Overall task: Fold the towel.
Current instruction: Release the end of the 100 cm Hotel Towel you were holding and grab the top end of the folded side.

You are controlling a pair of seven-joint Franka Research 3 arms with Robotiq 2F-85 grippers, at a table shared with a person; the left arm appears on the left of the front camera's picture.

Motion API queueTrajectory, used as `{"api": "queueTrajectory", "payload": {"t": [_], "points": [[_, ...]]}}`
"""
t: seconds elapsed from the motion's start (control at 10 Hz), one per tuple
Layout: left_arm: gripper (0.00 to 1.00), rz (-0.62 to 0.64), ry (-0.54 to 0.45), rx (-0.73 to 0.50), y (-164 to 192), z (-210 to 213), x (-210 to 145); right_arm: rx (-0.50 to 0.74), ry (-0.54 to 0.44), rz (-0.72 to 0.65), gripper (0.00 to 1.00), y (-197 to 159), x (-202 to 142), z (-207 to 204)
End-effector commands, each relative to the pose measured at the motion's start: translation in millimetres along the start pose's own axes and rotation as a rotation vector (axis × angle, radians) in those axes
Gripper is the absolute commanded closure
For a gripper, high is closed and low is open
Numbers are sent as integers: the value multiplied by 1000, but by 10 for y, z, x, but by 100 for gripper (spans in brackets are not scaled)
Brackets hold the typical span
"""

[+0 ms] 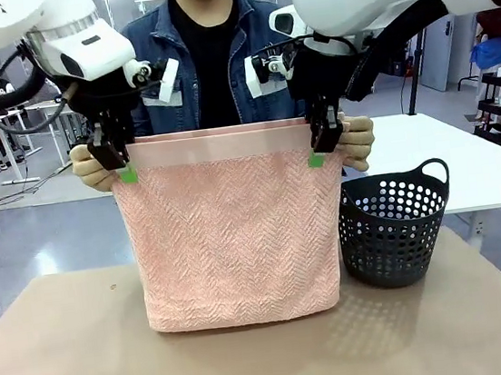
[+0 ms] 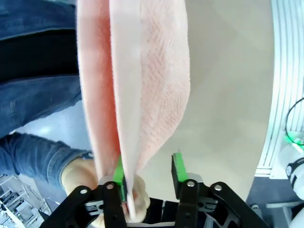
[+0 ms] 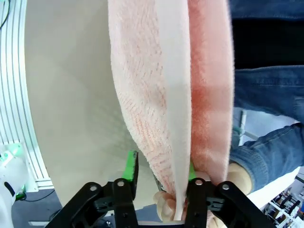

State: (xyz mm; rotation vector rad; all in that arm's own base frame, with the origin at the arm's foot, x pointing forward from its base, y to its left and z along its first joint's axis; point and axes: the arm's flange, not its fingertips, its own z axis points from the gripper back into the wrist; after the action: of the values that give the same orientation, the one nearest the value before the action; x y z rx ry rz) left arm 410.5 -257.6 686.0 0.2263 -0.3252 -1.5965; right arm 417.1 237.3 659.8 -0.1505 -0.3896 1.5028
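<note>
Currently, the towel (image 1: 235,244) hangs upright as a doubled sheet above the middle of the table (image 1: 70,356). Its smooth plain band runs along the top edge, and its lower fold reaches down to the table surface.

1. Support. The person's hands pinch the two top corners: one hand (image 1: 91,169) on the robot's left, the other hand (image 1: 359,142) on the robot's right. The wrist views show two layers of cloth hanging side by side from each corner.

2. Left gripper (image 1: 118,167). It is positioned at the top left corner, pointing down. In the left wrist view the jaws stand apart. The towel edge lies against one green pad (image 2: 118,173), and a clear gap separates it from the other pad. State: released, not grasping the cloth.

3. Right gripper (image 1: 321,147). It is positioned at the top right corner, pointing down. In the right wrist view the jaws stand wide apart. The cloth lies alongside one finger only. State: released.

4. Surroundings. A dark perforated basket (image 1: 392,225) with loop handles stands on the table just beside the towel's lower right corner. The person, in a denim jacket, stands behind the towel at the far side.
</note>
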Motion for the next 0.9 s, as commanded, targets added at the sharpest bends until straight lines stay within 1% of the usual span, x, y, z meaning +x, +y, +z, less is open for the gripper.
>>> {"api": "queueTrajectory", "payload": {"t": [0.0, 0.1, 0.2, 0.3, 0.4, 0.5, 0.7, 0.8], "points": [[0, -22, 9, 132, -95, 249, -184, -139, -46, -31, 0, 206, 9, 229], [0, -21, -7, 167, -140, 325, -227, -173, -62, -25, 0, 264, 0, 326], [17, -12, -24, 187, -180, 402, -283, -195, -70, -13, 0, 312, -2, 415], [8, -7, -50, 187, -211, 456, -306, -221, -70, -8, 8, 336, 2, 486], [0, -15, -62, 201, -233, 480, -302, -244, -60, -10, 0, 335, 1, 527], [0, -13, -78, 206, -219, 495, -290, -241, -74, 6, 0, 320, 9, 543], [0, -44, -96, 197, -143, 478, -243, -230, -58, 25, 0, 213, 44, 491], [0, -53, -117, 198, -96, 496, -198, -228, -66, 42, 0, 164, 66, 494]]}}
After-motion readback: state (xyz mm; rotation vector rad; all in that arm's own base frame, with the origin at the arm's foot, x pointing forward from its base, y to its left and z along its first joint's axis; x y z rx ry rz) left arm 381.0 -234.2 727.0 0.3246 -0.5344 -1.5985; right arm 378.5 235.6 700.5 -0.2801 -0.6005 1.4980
